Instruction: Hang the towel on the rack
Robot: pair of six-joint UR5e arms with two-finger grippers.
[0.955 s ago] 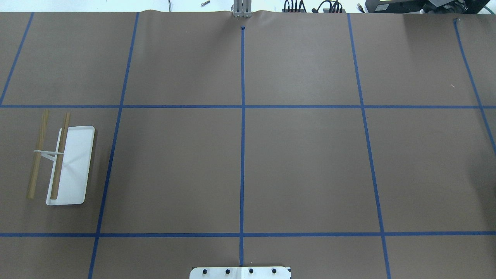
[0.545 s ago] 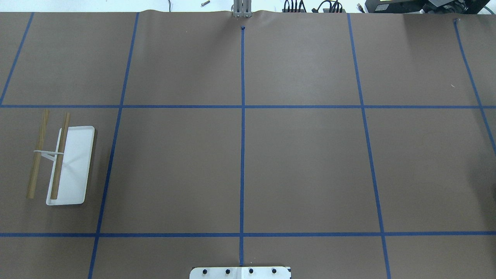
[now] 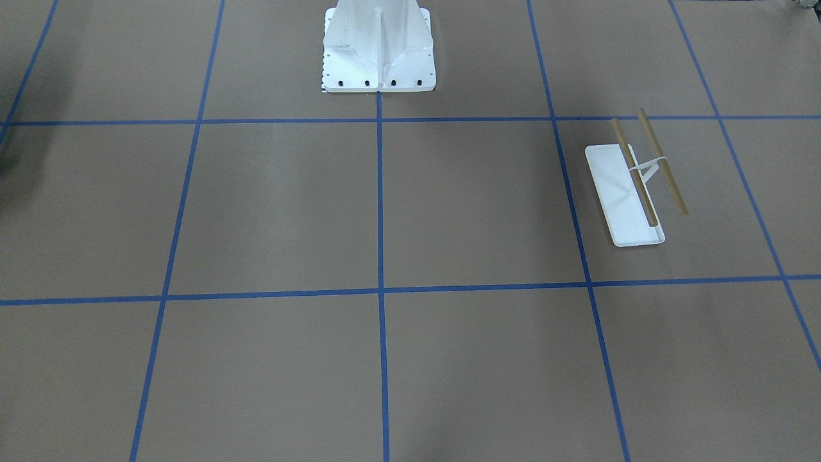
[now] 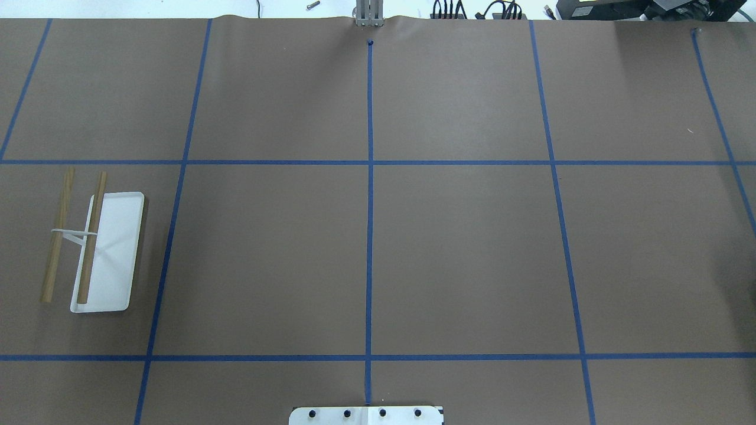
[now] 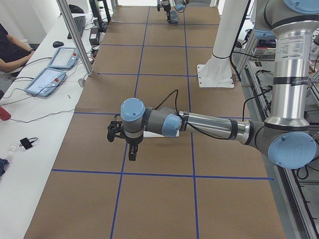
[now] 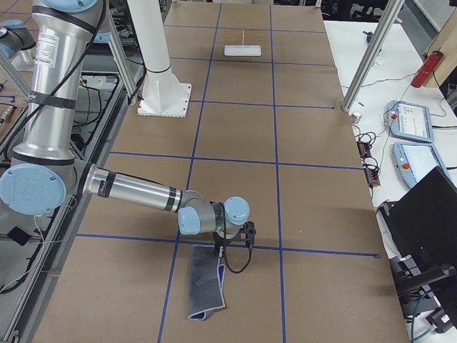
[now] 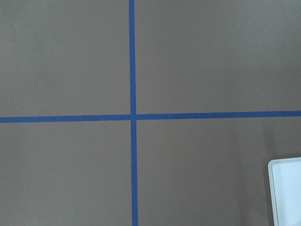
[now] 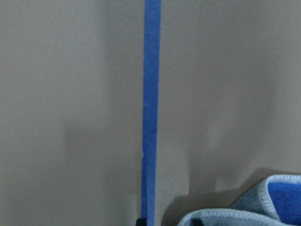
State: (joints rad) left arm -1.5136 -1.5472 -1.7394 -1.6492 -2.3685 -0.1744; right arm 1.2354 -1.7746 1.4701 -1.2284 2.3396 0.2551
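The rack [image 4: 100, 248] stands at the table's left: a white tray base [image 3: 619, 199] with two bare brown rods. It shows far off in the exterior right view [image 6: 243, 43], and a tray corner [image 7: 287, 193] shows in the left wrist view. The towel [image 6: 203, 286], dark grey with a blue edge, lies on the paper at the table's right end; a corner [image 8: 263, 207] shows in the right wrist view. My right gripper [image 6: 220, 251] is at the towel's near end; it is half open. My left gripper [image 5: 131, 152] hovers by the rack; I cannot tell its state.
The white robot pedestal [image 3: 378, 51] is bolted at the table's middle on the robot's side. Brown paper with blue tape lines [image 4: 370, 236] covers the table. Tablets [image 5: 50, 79] and cables lie on a side bench.
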